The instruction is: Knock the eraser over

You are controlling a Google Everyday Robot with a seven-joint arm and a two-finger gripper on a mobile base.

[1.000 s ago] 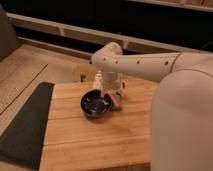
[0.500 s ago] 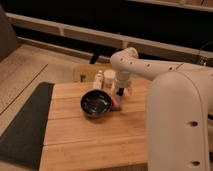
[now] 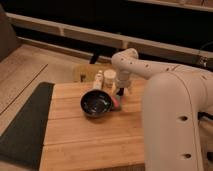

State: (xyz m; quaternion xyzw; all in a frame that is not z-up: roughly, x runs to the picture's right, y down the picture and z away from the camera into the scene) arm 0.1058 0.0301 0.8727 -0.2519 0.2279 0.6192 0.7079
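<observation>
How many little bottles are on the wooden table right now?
2. A slim bottle and a wider-capped bottle stand side by side behind the black bowl. The gripper is down just right of the bowl, and the arm could hide another.

Wooden plank table [image 3: 95, 142]. On it, a black bowl [image 3: 96, 104] toward the back. A pink eraser [image 3: 117, 103] sits just right of the bowl. A small pale bottle [image 3: 98, 80] and a pale jar [image 3: 109, 77] stand side by side behind the bowl, near the back edge. The tool [image 3: 121, 95] hangs just above the eraser.
</observation>
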